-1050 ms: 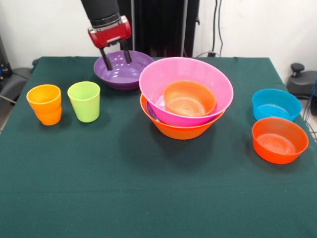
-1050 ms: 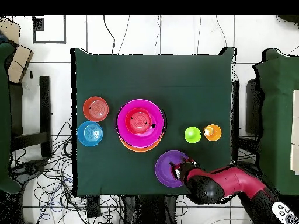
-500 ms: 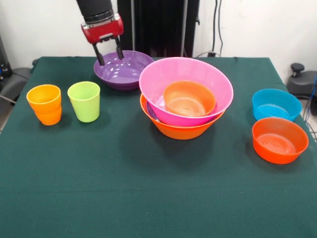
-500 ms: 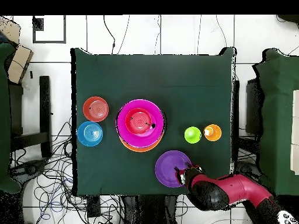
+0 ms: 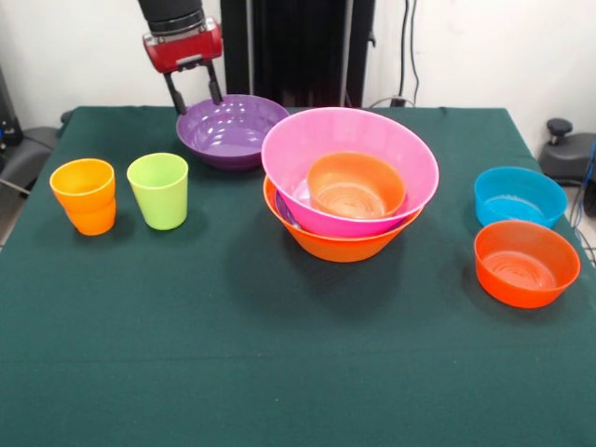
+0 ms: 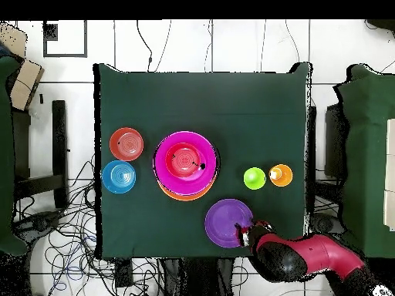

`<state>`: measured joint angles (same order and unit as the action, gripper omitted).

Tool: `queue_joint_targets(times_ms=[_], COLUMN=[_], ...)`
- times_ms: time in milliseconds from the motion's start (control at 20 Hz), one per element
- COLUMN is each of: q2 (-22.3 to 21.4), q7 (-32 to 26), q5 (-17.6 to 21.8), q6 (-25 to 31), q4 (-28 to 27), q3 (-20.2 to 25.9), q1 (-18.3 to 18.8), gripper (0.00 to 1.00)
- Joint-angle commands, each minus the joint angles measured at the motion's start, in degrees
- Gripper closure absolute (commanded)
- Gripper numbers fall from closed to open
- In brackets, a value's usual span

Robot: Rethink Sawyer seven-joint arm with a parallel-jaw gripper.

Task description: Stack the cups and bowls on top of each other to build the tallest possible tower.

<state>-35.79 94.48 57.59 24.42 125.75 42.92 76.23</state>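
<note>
Bright even light, soft shadows under bowls (image 5: 350, 182), glossy glare, sharp pics.

black ribbed arm (image 5: 173, 13), glossy red wrist block, gripper (image 5: 194, 94) (two slim dark fingers)

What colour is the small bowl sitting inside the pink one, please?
Red-orange; the small bowl inside the pink bowl shows best in the front view.

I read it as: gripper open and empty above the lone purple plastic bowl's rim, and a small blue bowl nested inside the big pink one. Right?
One slip: the front view shows a small red-orange plastic bowl nested in the large pink plastic bowl, not a blue one. The blue plastic bowl sits apart on the table. The gripper is open and empty above the purple plastic bowl.
</note>
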Motion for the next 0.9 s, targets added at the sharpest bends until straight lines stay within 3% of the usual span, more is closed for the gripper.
queue_joint_targets(times_ms=[50,350,900], q2=[0.4,-0.1,0.8], q7=[3.1,5.7,4.4], q5=[-0.1,-1.3,-3.8], q6=[-0.8,0.1,-0.9], q4=[-2.2,-7.4,-9.7], q3=[-3.2,-5.7,-7.7], q1=[-4.0,-7.3,-7.6], gripper=[0.00,0.00,0.00])
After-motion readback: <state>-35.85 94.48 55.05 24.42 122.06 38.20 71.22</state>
